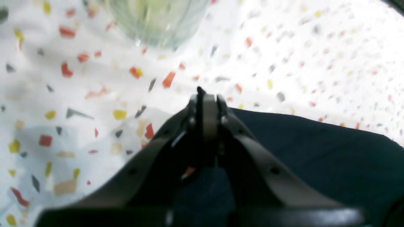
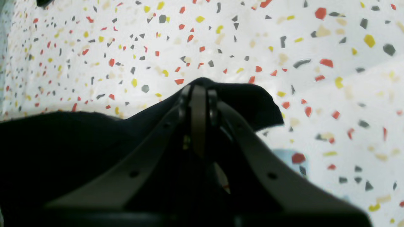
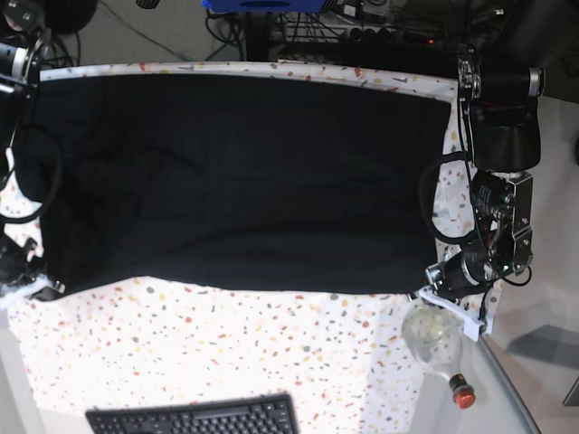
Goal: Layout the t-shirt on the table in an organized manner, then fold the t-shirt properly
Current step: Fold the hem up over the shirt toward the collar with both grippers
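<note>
- I see the t-shirt (image 3: 244, 181) spread wide and mostly flat over the far part of the table (image 3: 226, 344), its near edge running between my two grippers.
- My left gripper (image 1: 206, 97) has its jaws pressed together on the t-shirt's edge; a small nub of black cloth pokes out past the tips, and the rest of the fabric runs off to the gripper's right and back under it.
- My right gripper (image 2: 199, 90) is likewise clamped on the shirt, with a flap of cloth bunched around and just beyond the tips and the dark body of the garment trailing off to its left.
- In the base view the left arm (image 3: 498, 163) hangs steeply down, its wrist bent toward the shirt's near corner; the right arm (image 3: 18, 181) is mostly cut off at the frame edge.
- Ahead of the left gripper's tips sits a clear glass bottle (image 3: 436, 339) with a red cap, lying on the table.
- A black keyboard (image 3: 194, 419) lies at the table's near edge, well apart from both grippers.
</note>
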